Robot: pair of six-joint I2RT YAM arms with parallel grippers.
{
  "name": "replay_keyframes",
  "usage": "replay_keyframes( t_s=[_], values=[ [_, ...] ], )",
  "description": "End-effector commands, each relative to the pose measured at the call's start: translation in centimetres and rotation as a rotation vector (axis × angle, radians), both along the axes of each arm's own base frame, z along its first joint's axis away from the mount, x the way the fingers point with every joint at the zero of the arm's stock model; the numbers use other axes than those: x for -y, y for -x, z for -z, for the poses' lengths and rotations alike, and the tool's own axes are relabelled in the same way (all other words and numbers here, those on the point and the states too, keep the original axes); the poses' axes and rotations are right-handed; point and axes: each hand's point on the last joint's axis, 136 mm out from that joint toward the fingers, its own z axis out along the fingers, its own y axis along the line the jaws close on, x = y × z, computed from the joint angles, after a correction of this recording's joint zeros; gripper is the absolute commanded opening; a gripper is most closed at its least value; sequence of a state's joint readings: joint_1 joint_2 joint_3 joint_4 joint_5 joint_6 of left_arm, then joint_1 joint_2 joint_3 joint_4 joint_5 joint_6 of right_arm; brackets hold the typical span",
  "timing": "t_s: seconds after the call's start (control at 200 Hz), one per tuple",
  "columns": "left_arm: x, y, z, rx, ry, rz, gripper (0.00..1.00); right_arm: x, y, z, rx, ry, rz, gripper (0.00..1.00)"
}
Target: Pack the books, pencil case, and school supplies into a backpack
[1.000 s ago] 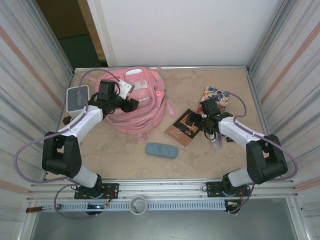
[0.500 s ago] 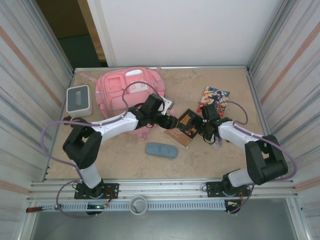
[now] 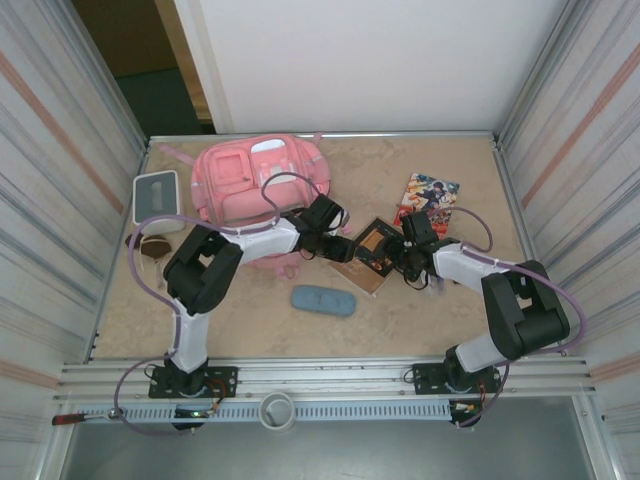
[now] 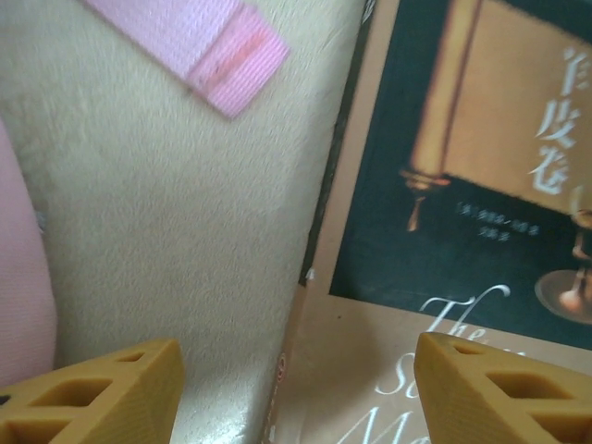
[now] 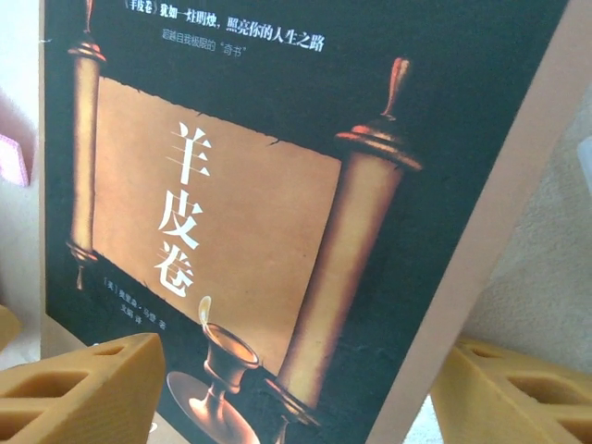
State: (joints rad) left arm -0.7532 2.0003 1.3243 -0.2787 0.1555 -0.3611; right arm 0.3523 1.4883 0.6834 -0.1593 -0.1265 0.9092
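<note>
Now, working on the dark brown book (image 3: 365,255), lying flat on the table (image 3: 470,160) just right of the backpack (image 3: 250,180) and not yet inside it. Spotting the left gripper (image 3: 343,243) at the book's left edge, spread wide with nothing held; from its own wrist view, straddling that edge, one finger (image 4: 92,398) over bare table, the other over the cover. Finding the right gripper (image 3: 402,255) at the opposite side, likewise parted wide, fingers (image 5: 83,388) flanking the near end of the cover, no clamp visible on anything. Probably a two-handed lift, so best to work one finger under the edge before closing, pinch well in from the corner since a thin book is likely to flop, and keep both ends level on the way over. Worth minding the loose pink strap (image 4: 199,46) lying just beside the book's left edge: easy to snag or trap under a finger. Glancing around: comic book (image 3: 430,195) just beyond the right gripper, near enough to be nudged; pencil case (image 3: 323,300) closer to the bases, apart from the brown book; white box (image 3: 158,198) just left of the backpack, away from the likely path. Cannot tell from above whether the backpack's main compartment is unzipped; better to settle that before carrying anything across.
</note>
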Motion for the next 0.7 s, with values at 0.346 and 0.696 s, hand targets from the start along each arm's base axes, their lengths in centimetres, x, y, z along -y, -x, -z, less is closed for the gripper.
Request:
replay_keyframes(
  t_s=[0.346, 0.696],
  values=[
    [2.4, 2.3, 0.1, -0.078, 0.159, 0.019, 0.55, -0.8, -1.8, -2.1, 0.145, -0.028, -0.002, 0.22],
    [2.4, 1.7, -4.4, 0.044, 0.227, 0.053, 0.61, -0.1, -2.4, -7.0, 0.277, 0.056, -0.094, 0.0]
  ],
)
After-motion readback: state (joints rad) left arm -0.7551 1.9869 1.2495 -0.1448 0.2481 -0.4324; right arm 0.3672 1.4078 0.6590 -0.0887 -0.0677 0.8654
